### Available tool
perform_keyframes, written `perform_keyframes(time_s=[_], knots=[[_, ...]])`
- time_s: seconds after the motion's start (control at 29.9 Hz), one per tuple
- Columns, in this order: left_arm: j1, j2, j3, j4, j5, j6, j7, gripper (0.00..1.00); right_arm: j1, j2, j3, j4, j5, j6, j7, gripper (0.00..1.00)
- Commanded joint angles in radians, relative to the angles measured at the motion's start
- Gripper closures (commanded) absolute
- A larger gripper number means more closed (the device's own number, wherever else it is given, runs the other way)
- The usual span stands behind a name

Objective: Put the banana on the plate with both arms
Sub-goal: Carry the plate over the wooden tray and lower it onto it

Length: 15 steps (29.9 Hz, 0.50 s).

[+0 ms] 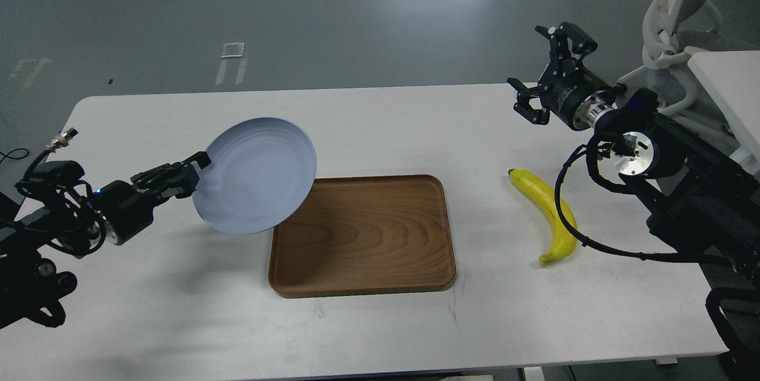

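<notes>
While the plate (256, 174) hangs tilted in my left gripper (199, 168), the following conditions apply.

Risk, plate slip: the hold is on the rim only, at the plate's left edge; the steep tilt could let it rotate or drop out.
Risk, plate strike: the lower rim sits just over the far-left corner of the wooden tray (362, 235); a careless descent could knock the tray or land the plate half on its lip.
Risk, cable snag: my right arm's black cable (569, 221) hangs above the banana (549, 213); arm motion could drag or roll the fruit.
Risk, banana roll-off: if the plate is not level when the fruit arrives, the curved body could slide off.
Left arm pose: enters from the left edge, reaching rightward and low, wrist turned so the plate faces the camera.
Left jaws: clamped on the plate rim.
Right arm pose: raised above the table's (380, 333) far-right area, forearm angled up and left.
Right gripper (543, 69): fingers spread, empty, well apart from the banana.
Banana location: flat on the table, right of the tray, dark tip pointing away from me.
Task status, as judged: plate not yet set down, fruit ungrasped.
</notes>
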Motion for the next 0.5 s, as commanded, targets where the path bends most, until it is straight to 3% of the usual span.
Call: perform_keyframes(time_s=[0.0, 0.13, 0.27, 0.47], knots=[[-0.04, -0.115, 0.009, 0.008, 0.045, -0.011, 0.0, 1.0, 0.051, -0.02, -0.009, -0.003, 0.0, 0.001, -0.005, 0.01], [-0.103, -0.202, 0.101, 0.053, 0.056, -0.025, 0.0, 1.0, 0.083, -0.027, -0.017, -0.008, 0.0, 0.001, -0.005, 0.01], [-0.161, -0.363, 0.248, 0.226, 0.055, -0.025, 0.0, 1.0, 0.101, -0.029, -0.017, -0.008, 0.0, 0.001, -0.005, 0.01], [-0.163, -0.44, 0.329, 0.347, 0.055, -0.025, 0.0, 1.0, 0.106, -0.043, -0.015, -0.006, 0.0, 0.001, -0.005, 0.01]])
